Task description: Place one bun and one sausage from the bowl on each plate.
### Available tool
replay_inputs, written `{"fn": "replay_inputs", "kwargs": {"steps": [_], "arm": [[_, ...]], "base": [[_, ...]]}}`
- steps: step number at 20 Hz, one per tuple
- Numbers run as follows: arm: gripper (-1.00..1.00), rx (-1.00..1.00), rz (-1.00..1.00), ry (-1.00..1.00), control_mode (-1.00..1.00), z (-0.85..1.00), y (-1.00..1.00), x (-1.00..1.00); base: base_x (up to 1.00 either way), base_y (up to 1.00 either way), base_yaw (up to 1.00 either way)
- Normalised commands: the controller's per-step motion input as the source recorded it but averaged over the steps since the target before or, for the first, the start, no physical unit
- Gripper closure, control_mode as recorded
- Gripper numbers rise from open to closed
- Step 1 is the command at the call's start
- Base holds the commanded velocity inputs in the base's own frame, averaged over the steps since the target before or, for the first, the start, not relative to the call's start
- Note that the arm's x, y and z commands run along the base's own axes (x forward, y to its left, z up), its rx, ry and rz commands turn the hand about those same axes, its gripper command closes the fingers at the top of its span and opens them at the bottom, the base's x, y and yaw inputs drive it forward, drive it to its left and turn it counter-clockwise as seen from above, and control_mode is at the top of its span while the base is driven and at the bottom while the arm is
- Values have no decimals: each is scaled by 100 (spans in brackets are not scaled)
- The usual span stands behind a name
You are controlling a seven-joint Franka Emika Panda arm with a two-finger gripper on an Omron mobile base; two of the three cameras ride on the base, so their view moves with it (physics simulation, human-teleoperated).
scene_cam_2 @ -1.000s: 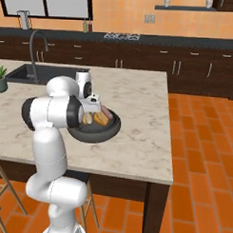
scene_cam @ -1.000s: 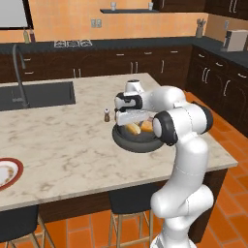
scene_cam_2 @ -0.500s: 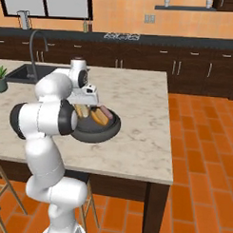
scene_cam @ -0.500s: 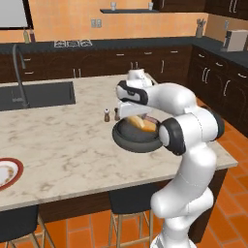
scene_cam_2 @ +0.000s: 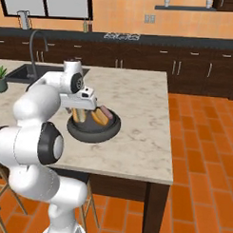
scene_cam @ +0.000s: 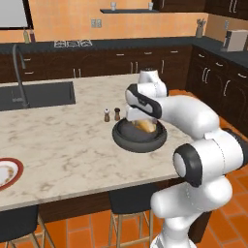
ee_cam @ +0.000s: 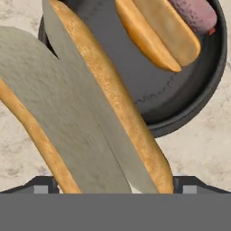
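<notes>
The dark bowl [scene_cam: 139,139] [scene_cam_2: 93,131] [ee_cam: 194,85] sits on the marble island. My gripper [scene_cam: 140,120] [scene_cam_2: 84,111] [ee_cam: 115,185] hangs above it, its fingertips [ee_cam: 45,185] closed on either side of a split yellow-orange bun [ee_cam: 90,117] [scene_cam_2: 79,116] held up clear of the bowl, close under the hand. A second bun [ee_cam: 158,36] [scene_cam_2: 99,118] lies further in the bowl, with a pink sausage [ee_cam: 194,11] [scene_cam_2: 105,110] beside it. The white plate with a red-brown rim [scene_cam: 18,167] lies at the island's near left edge.
Salt and pepper shakers [scene_cam: 112,115] stand just left of the bowl. A sink [scene_cam: 38,94] with a faucet [scene_cam: 18,72] is set in the island's left part. A potted plant [scene_cam_2: 1,78] stands by the sink. My own arm curves over the island's near right edge.
The arm has swung its elbow outward and the hand has turned and risen higher over the bowl, lifting the near bun. The jaws are closed on the bun.
</notes>
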Motion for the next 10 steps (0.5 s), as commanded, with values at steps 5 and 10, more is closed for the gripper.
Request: {"fn": "replay_inputs", "kwargs": {"steps": [5, 10], "arm": [[100, 1, -19, -1, -100, 63, -18, -70], [100, 4, -14, -2, -100, 28, -20, -100]], "base": [[0, 0, 0], [0, 0, 0]]}}
